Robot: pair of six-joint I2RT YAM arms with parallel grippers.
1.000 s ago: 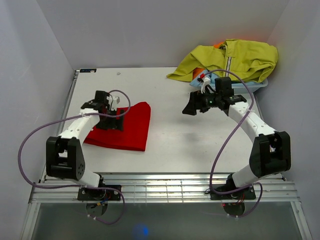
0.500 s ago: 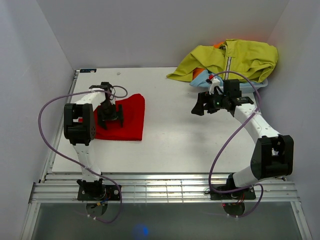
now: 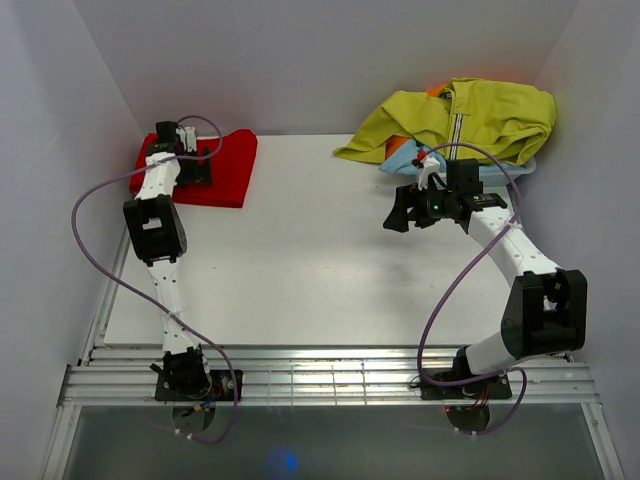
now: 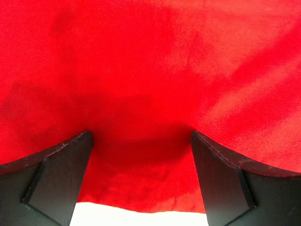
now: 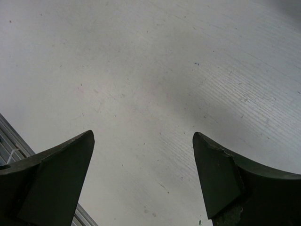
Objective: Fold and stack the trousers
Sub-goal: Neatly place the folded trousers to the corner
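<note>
Folded trousers (image 3: 222, 168) are sitting in the far left corner of the table (image 3: 320, 270), a flat red rectangle-ish bundle right by the wall; left gripper (image 3: 192, 166) is down over them with its jaws spread wide, not pinching anything, cloth filling the gap between the fingers (image 4: 56, 183) in the wrist view; right gripper (image 3: 402, 212) is also wide open and empty, hanging over bare tabletop mid-right, near the yellow-green jacket (image 3: 470, 115) pile.

What I'd worry about: that bundle is really close to the table's left edge, so any more shoving probably tips a flap over the side or jams it against the wall and bunches it; also the fabric looks soft and grippy, so open fingers sliding across the top layer could drag it and peel the fold apart; lifting off at an angle might snag a layer too.

Textures: trousers are matte, slightly fuzzy, with gentle dents and no sharp creases; table is pale, hard, finely scratched; fingers are dark, blunt wedges.
</note>
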